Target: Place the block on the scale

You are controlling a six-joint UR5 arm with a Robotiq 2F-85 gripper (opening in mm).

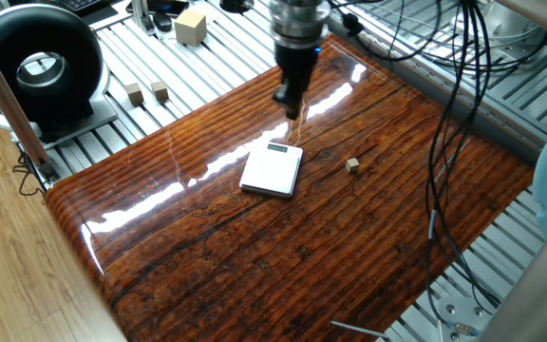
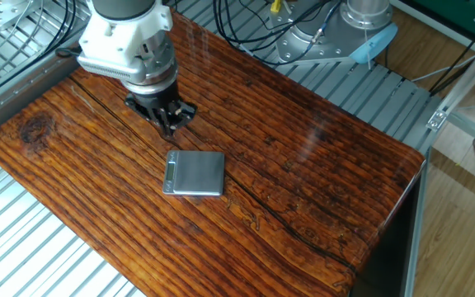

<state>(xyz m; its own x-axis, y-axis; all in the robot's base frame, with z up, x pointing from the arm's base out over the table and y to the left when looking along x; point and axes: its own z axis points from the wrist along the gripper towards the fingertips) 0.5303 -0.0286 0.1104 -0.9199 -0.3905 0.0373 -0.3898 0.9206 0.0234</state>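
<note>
Centrally on the bench (image 1: 254, 247) lies the scale (image 1: 272, 170), the block (image 1: 352, 165) just right of it. Above the scale hangs the gripper (image 1: 289, 103); whether its jaws are open, I cannot tell.

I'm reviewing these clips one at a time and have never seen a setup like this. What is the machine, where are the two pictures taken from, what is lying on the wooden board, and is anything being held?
The machine is a single robot arm; its dark two-finger end effector hangs over the far part of the glossy brown wooden tabletop. Both pictures are the same moment, taken by two fixed cameras on different sides of the table. On the board lies a flat white rectangular pocket scale with a small display strip at one end; the other view shows it too. A tiny light-tan wooden cube sits on the board to one side of the scale, apart from it; the other view does not show it. Nothing appears to be held, though whether the fingers are open or shut is too small to tell. Off the board lie a larger pale cube and two small tan cubes.
</note>
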